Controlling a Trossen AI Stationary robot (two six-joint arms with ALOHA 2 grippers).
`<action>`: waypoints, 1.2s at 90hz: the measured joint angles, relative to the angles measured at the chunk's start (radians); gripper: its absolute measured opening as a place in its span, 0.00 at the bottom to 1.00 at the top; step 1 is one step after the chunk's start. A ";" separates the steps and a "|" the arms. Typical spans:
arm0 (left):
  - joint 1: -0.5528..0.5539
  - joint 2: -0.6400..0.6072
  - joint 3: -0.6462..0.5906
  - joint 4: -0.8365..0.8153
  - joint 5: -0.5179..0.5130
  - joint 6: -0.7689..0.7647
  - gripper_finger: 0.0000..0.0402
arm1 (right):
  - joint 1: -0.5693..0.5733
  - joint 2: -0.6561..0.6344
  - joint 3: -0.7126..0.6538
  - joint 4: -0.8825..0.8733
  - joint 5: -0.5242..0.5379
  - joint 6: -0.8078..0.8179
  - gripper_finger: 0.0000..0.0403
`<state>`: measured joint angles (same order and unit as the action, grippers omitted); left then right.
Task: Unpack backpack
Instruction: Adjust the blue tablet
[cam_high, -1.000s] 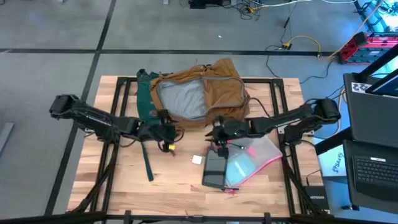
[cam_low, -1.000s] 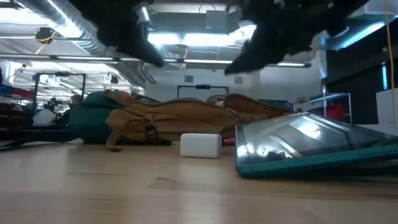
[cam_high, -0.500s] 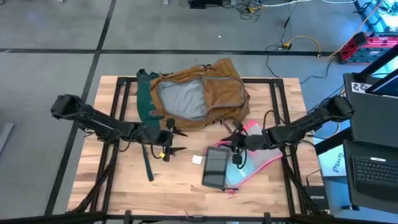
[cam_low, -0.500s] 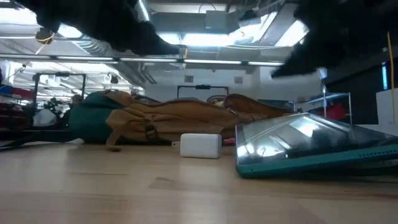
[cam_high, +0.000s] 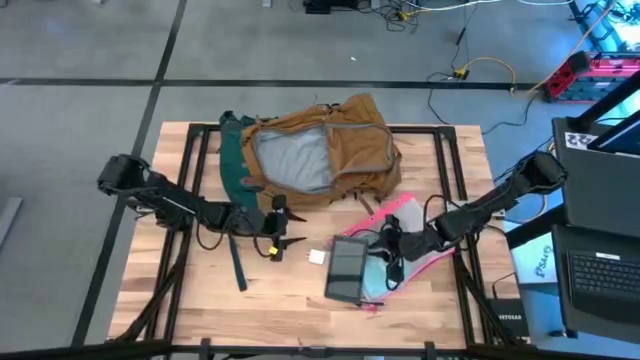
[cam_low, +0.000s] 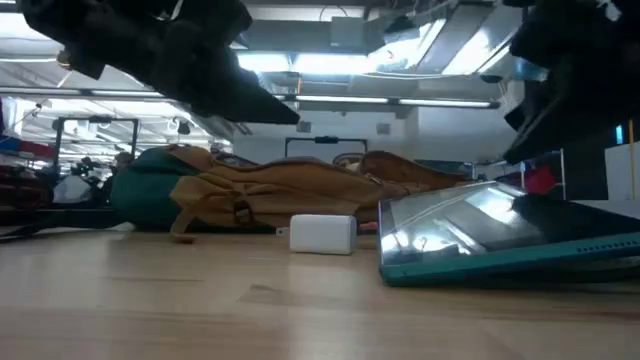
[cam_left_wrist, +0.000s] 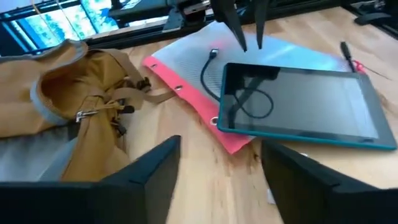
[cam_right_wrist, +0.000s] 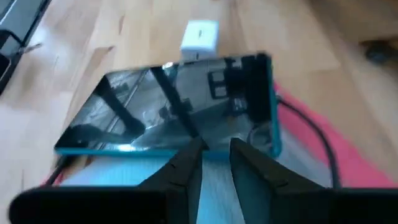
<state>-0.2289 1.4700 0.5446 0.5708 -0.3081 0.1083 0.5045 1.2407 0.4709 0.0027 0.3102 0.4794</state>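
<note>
The backpack (cam_high: 330, 155) lies flat at the far side of the tabletop (cam_high: 280, 295). It is soft and tan-brown, with dark green straps. It is wide open, and its grey inside shows.

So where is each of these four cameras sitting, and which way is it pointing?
High view: above, looking straight down on backpack, both arms.
Low view: table height, looking across at the white block; arms hang overhead.
Left wrist view: on the left arm, facing the tablet; own open jaws below.
Right wrist view: on the right arm, over the tablet; own jaws nearly shut.
All four share the tablet.
</note>
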 joint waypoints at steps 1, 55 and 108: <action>0.000 0.000 0.000 0.000 0.003 0.001 0.46 | 0.002 0.000 0.000 -0.004 0.000 0.007 0.17; 0.000 0.000 0.000 -0.035 0.020 0.011 0.02 | 0.004 0.134 0.002 0.064 0.000 0.090 0.01; -0.001 0.000 0.000 -0.037 0.174 0.005 0.02 | -0.188 0.404 0.253 0.191 -0.166 -0.227 0.00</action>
<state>-0.2295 1.4696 0.5449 0.5339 -0.1338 0.1131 0.3162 1.6451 0.7242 0.1940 0.1443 0.2527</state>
